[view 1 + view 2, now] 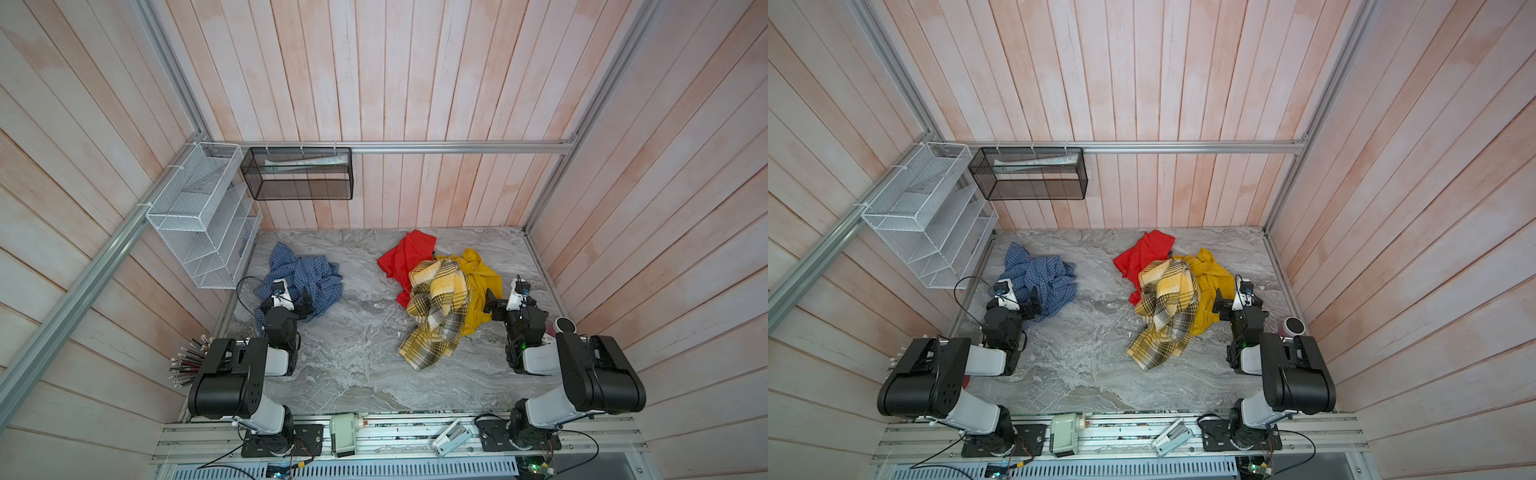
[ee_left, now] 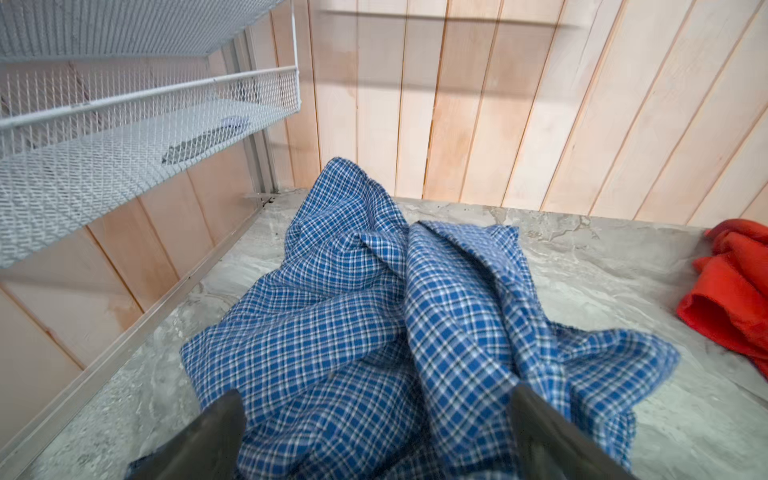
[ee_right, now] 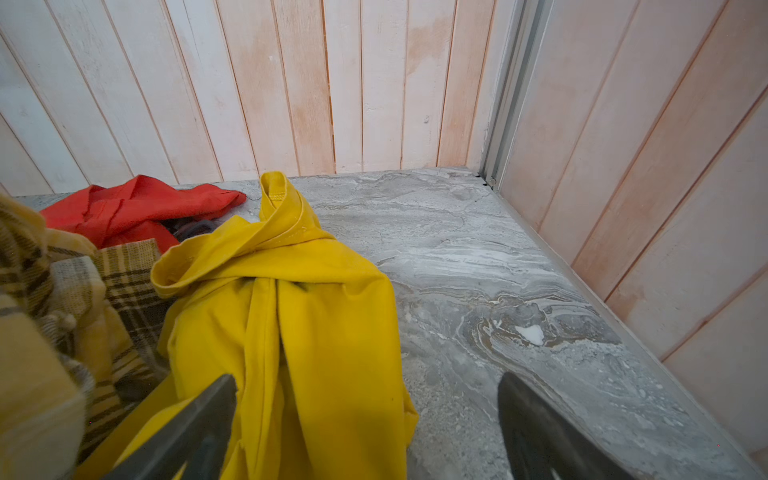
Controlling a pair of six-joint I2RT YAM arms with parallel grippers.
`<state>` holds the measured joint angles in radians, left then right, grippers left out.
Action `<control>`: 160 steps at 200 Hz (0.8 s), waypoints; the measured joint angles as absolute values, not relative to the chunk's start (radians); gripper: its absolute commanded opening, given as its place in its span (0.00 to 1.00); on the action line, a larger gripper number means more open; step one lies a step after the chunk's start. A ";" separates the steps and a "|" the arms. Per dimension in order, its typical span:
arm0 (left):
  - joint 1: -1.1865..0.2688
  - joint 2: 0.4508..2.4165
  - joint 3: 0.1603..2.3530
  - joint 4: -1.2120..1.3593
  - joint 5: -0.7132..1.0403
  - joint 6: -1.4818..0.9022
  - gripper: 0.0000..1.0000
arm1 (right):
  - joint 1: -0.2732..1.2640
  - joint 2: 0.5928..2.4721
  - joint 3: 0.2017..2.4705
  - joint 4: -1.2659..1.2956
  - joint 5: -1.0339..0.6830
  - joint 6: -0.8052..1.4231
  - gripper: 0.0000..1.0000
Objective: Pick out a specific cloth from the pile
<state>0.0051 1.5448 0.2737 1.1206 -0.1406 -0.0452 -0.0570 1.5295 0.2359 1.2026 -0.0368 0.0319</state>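
At the far left the white wire rack (image 1: 199,232) hangs on the wall; just beside it, on the marble tabletop (image 1: 357,345), lies the blue-and-white gingham cloth (image 1: 305,272), crumpled in a heap of its own and well apart from the pile (image 1: 440,316); my left gripper (image 2: 374,392) hovers over the cloth's near edge with jaws spread wide and pinching nothing, though I cannot tell whether one finger brushes a fold; I judge the cloth to be picked out already, so the step in hand is drawing clear; I would lift straight up before pulling back, since this thin fabric stands in loose ridges that a finger could hook and drag toward the middle; across the bare marble, the pile has the red cloth (image 1: 409,257) at the back, the yellow plaid cloth (image 1: 436,291) on top and the mustard cloth (image 1: 484,278) on the right; my right gripper (image 3: 369,379) is likewise spread and empty above the mustard edge, and should leave it undisturbed.
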 measured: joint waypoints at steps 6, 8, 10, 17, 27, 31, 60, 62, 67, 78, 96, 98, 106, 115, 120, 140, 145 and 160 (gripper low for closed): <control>0.004 1.545 0.274 1.122 -0.139 -0.045 1.00 | -0.057 1.530 0.236 1.203 -0.037 0.032 0.98; 0.004 1.545 0.274 1.122 -0.138 -0.044 1.00 | -0.057 1.530 0.236 1.203 -0.037 0.032 0.98; 0.003 1.545 0.274 1.122 -0.136 -0.044 1.00 | -0.057 1.530 0.236 1.203 -0.037 0.031 0.98; 0.002 1.545 0.274 1.122 -0.126 -0.038 1.00 | -0.057 1.530 0.236 1.202 -0.039 0.031 0.98; 0.001 1.545 0.274 1.121 -0.106 -0.031 1.00 | -0.057 1.530 0.236 1.203 -0.040 0.031 0.98; 0.001 1.545 0.274 1.119 -0.099 -0.029 1.00 | -0.057 1.530 0.236 1.202 -0.040 0.031 0.98; 0.000 1.545 0.274 1.114 -0.064 -0.020 1.00 | -0.057 1.530 0.236 1.202 -0.044 0.029 0.98; 0.000 1.545 0.274 1.114 -0.063 -0.020 1.00 | -0.057 1.530 0.236 1.202 -0.044 0.029 0.98; 0.000 1.545 0.274 1.114 -0.059 -0.019 1.00 | -0.057 1.530 0.236 1.202 -0.044 0.029 0.98; 0.000 1.545 0.274 1.114 -0.056 -0.018 1.00 | -0.057 1.530 0.236 1.202 -0.044 0.029 0.98; 0.000 1.545 0.274 1.114 -0.055 -0.018 1.00 | -0.057 1.530 0.236 1.202 -0.044 0.029 0.98; 0.000 1.545 0.274 1.114 -0.054 -0.018 1.00 | -0.057 1.530 0.236 1.202 -0.044 0.029 0.98; 0.000 1.545 0.274 1.114 -0.052 -0.018 1.00 | -0.057 1.530 0.236 1.202 -0.044 0.029 0.98; 0.000 1.545 0.274 1.114 -0.052 -0.018 1.00 | -0.057 1.530 0.236 1.202 -0.044 0.029 0.98; 0.000 1.545 0.274 1.114 -0.052 -0.018 1.00 | -0.057 1.530 0.236 1.202 -0.044 0.029 0.98; 0.000 1.545 0.274 1.114 -0.052 -0.018 1.00 | -0.057 1.530 0.236 1.202 -0.044 0.029 0.98; 0.000 1.545 0.274 1.114 -0.051 -0.018 1.00 | -0.057 1.530 0.236 1.202 -0.044 0.029 0.98; 0.000 1.545 0.274 1.114 -0.051 -0.018 1.00 | -0.057 1.530 0.236 1.202 -0.044 0.029 0.98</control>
<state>-0.0002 1.5448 0.2741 1.1137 -0.0509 -0.0181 -0.0570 1.5295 0.2359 1.2022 -0.0437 0.0288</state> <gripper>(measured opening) 0.999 0.980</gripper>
